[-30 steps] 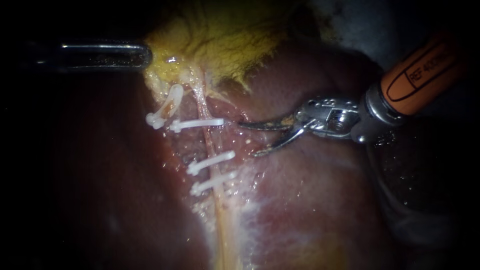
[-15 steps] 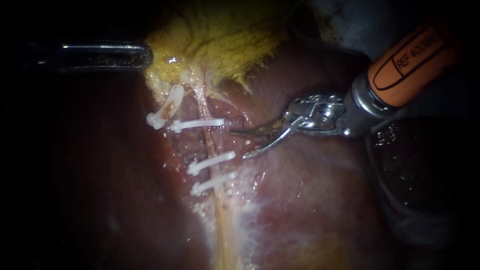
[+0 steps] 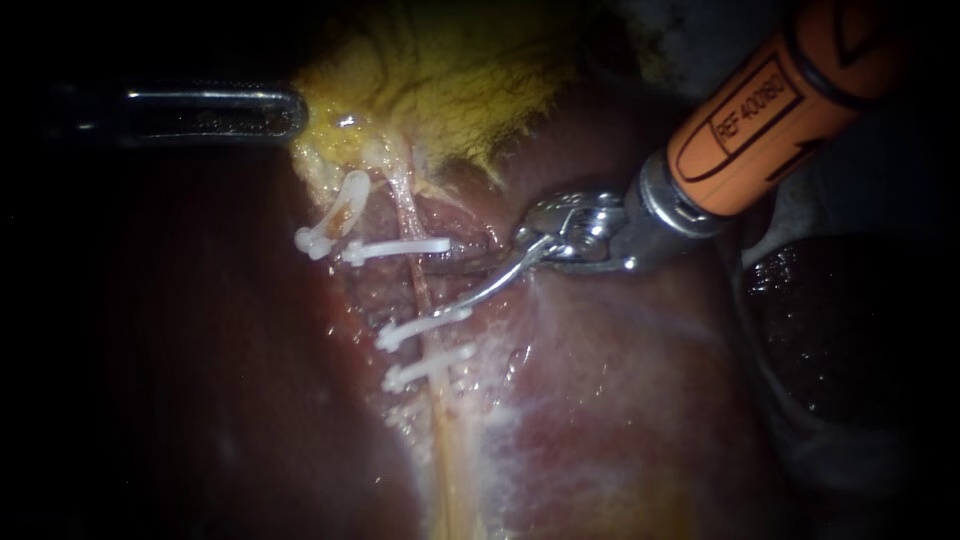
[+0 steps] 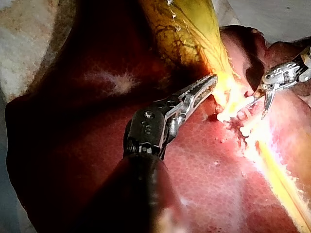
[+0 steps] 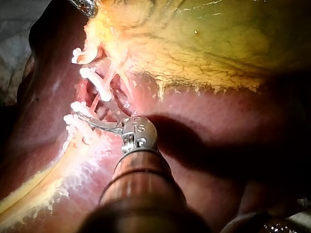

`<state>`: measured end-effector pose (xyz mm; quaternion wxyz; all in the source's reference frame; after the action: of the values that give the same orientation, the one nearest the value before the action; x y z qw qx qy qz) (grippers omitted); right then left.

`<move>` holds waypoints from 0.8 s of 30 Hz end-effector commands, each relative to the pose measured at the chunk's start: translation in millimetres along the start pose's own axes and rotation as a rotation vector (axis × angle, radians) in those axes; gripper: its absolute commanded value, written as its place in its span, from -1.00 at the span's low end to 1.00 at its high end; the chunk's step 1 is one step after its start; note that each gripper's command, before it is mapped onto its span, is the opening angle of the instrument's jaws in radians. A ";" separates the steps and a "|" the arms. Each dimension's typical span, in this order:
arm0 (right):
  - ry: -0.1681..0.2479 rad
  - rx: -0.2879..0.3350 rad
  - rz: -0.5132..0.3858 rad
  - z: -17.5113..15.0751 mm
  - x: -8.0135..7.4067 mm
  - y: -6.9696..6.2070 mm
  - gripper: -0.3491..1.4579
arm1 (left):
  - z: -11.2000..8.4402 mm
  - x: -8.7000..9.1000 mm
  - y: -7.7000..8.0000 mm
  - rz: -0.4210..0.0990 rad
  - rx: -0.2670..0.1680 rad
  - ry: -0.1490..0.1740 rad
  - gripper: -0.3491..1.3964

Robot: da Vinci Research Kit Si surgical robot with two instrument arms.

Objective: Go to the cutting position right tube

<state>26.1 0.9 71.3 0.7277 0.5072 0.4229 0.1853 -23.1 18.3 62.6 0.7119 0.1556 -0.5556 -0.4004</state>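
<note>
A pale right tube (image 3: 420, 285) runs down from the yellow gallbladder (image 3: 450, 90) over the liver (image 3: 620, 380). One white clip (image 3: 395, 247) crosses it above and two clips (image 3: 422, 324) below. My right instrument (image 3: 438, 286), on an orange shaft, has its blades open, and their tips reach the tube in the gap between the upper and lower clips. The right wrist view shows a blade (image 5: 97, 124) lying among the clips. My left instrument (image 3: 293, 112) is shut on the gallbladder's edge (image 4: 218, 82), as the left wrist view shows.
Another white clip (image 3: 335, 212) sits on a short left tube beside the right one. Dark red liver (image 4: 97, 97) surrounds the site. A dark lobe (image 3: 840, 330) lies under the right shaft.
My right instrument has slid left along the liver. Its open blades went from right of the clips to the tube between them. The left instrument has not moved.
</note>
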 end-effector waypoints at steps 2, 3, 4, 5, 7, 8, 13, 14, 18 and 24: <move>0.026 0.029 -0.010 0.5 0.3 0.3 0.61 | 0.0 0.0 0.0 0.000 0.000 0.000 -1.00; 0.036 0.041 -0.013 0.6 0.4 0.3 0.61 | 0.0 0.0 0.0 0.000 0.000 0.000 -1.00; 0.045 0.054 -0.016 0.8 0.6 0.4 0.60 | 0.1 0.0 0.0 0.000 0.000 0.000 -1.00; 0.058 0.072 -0.020 1.0 0.7 0.5 0.60 | 0.1 0.0 0.0 0.000 -0.001 0.000 -1.00; 0.075 0.099 -0.027 1.2 0.9 0.6 0.56 | 0.1 0.0 0.0 0.000 -0.001 0.000 -1.00; 0.087 0.117 -0.024 1.3 1.0 0.6 0.54 | 0.1 0.0 0.0 0.000 -0.001 0.000 -1.00; 0.107 0.164 -0.073 2.0 1.6 0.9 0.47 | 0.2 0.1 -0.1 0.001 -0.002 -0.001 -1.00; 0.107 0.170 -0.087 2.1 1.7 0.9 0.45 | 0.3 0.1 -0.1 0.001 -0.002 -0.001 -1.00; 0.114 0.199 -0.167 2.7 2.2 1.1 0.39 | 0.3 0.1 -0.1 0.001 -0.002 -0.001 -1.00; 0.154 0.240 -0.257 3.5 2.8 1.2 0.30 | 0.3 0.1 -0.1 0.000 -0.002 -0.001 -1.00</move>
<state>30.9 1.3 71.6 0.6426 0.5120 0.5655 0.0719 -23.4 18.3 62.7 0.7119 0.1546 -0.5555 -0.4008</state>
